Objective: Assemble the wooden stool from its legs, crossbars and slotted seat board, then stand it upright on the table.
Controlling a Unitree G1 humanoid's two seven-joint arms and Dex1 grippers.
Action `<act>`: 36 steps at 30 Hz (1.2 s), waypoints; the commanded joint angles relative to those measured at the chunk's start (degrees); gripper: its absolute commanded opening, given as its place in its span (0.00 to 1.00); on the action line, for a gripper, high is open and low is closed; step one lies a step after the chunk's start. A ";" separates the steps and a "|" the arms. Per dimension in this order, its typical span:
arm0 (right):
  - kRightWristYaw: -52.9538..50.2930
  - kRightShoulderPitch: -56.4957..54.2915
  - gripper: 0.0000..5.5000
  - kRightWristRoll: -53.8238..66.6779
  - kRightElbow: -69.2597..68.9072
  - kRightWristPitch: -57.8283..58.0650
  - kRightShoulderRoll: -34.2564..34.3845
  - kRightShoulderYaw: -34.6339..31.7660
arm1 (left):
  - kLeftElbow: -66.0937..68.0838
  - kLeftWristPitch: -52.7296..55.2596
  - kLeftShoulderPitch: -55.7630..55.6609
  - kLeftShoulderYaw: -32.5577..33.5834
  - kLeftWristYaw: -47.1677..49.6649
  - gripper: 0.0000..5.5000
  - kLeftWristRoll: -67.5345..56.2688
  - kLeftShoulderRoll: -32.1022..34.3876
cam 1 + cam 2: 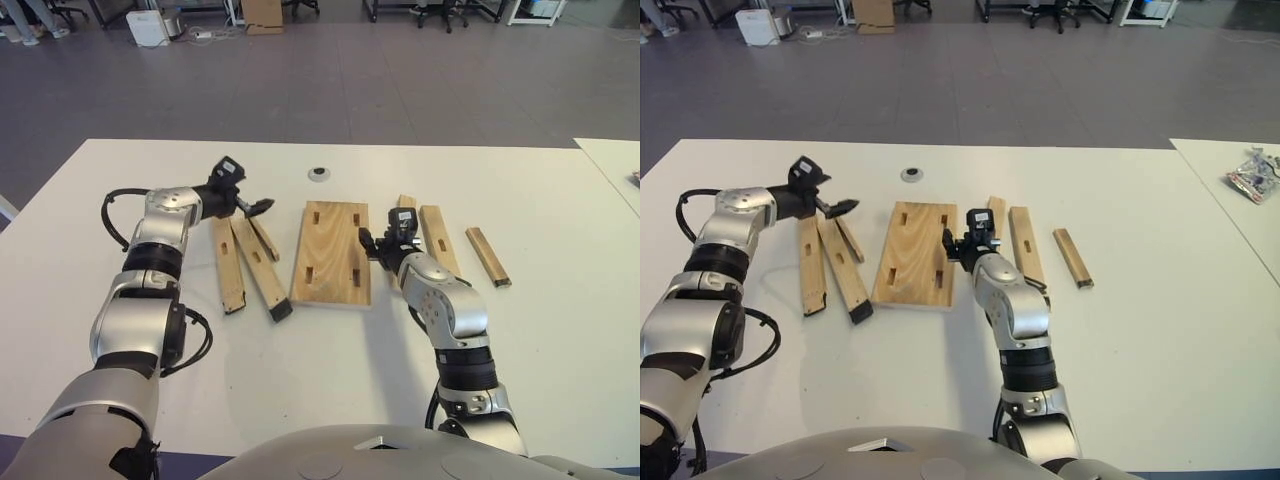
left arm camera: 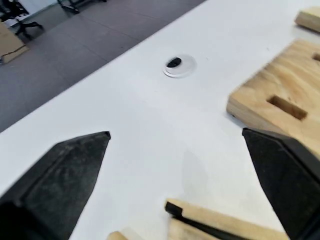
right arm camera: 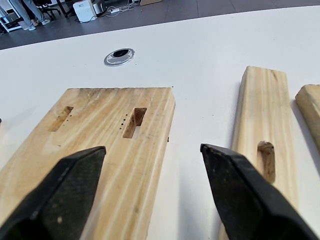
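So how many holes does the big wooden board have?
4. On the seat board: a far-left hole, a far-right hole, a near-left hole and a near-right hole. None seems hidden.

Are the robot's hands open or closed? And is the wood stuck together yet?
left gripper: fingers open, holding nothing.
right gripper: fingers open, holding nothing.
seat board: lying flat, slots empty.
wooden pieces on the left: lying loose, not joined to the board.
wooden pieces on the right: lying loose, not joined to the board.
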 commanded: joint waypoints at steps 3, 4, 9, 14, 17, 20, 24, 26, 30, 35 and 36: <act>-0.52 1.45 0.65 0.11 -0.35 -0.65 1.93 0.35 | -45.08 37.35 20.70 9.31 20.88 0.89 -9.58 -16.43; -0.42 1.32 0.65 0.09 -0.33 -0.63 1.80 0.42 | -49.43 40.79 22.30 9.88 23.45 0.89 -9.48 -18.13; -0.51 1.48 0.65 0.06 -0.47 -0.71 1.63 0.35 | -64.61 50.04 27.38 10.31 32.71 0.89 -8.52 -22.72; -1.23 1.83 0.65 0.13 -0.68 -0.87 2.05 -0.02 | -67.20 53.13 30.79 7.62 35.65 0.89 -9.99 -25.52; -1.34 1.47 0.65 0.24 -0.26 -1.04 2.00 -0.04 | -64.30 51.32 29.70 6.68 35.82 0.89 -10.27 -25.51; -1.33 1.07 0.65 0.35 0.06 -1.22 1.90 -0.04 | -59.45 48.28 28.11 6.00 35.22 0.89 -10.40 -24.88; -1.25 0.74 0.65 0.43 0.36 -1.39 1.70 -0.07 | -53.45 44.72 27.26 5.02 34.60 0.89 -10.86 -25.16; -1.24 0.64 0.65 0.44 0.49 -1.47 1.67 -0.08 | -50.89 43.25 26.83 4.89 34.68 0.89 -11.20 -25.49; -1.39 0.47 0.65 0.43 0.82 -1.81 1.79 -0.18 | -47.49 41.32 26.19 5.37 34.67 0.83 -12.53 -25.61; -1.57 0.32 0.65 0.41 1.35 -2.43 1.93 -0.32 | -46.44 40.42 26.50 6.01 34.99 0.68 -13.58 -24.58; -1.55 0.22 0.65 0.39 1.50 -2.54 1.92 -0.31 | -46.17 40.28 26.57 5.83 35.06 0.64 -13.68 -24.45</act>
